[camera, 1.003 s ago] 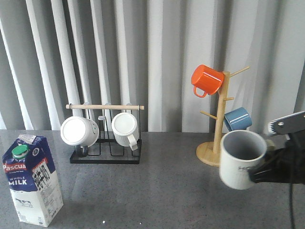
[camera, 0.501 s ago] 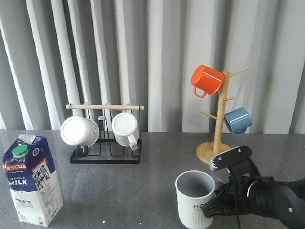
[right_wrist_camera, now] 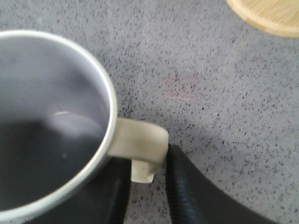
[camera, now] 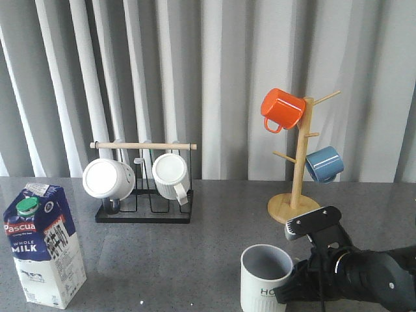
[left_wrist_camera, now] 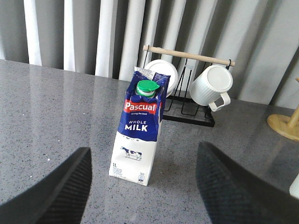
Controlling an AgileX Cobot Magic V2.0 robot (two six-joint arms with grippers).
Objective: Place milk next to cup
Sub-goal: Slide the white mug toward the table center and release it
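Observation:
The milk [camera: 44, 244] is a tall blue and white carton with a green cap, upright at the front left of the grey table. In the left wrist view the milk [left_wrist_camera: 140, 126] stands a little beyond my left gripper [left_wrist_camera: 145, 151], which is open and empty. The cup [camera: 265, 279], cream-white, ribbed and grey inside, sits low at the front right, upright. My right gripper [camera: 296, 276] is behind it to the right. In the right wrist view the cup [right_wrist_camera: 56, 116] fills one side, and my right gripper [right_wrist_camera: 147, 170] is opening at its handle [right_wrist_camera: 140, 142].
A black wire rack [camera: 144, 214] with a wooden bar holds two plain white mugs at the back left. A wooden mug tree [camera: 299, 162] stands at the back right with an orange mug [camera: 281, 108] and a blue mug [camera: 324, 163]. Grey curtains hang behind the table.
My right gripper brought the cup from mid-air at the right edge leftward and down to the table's front right. The milk and my left gripper have not moved.

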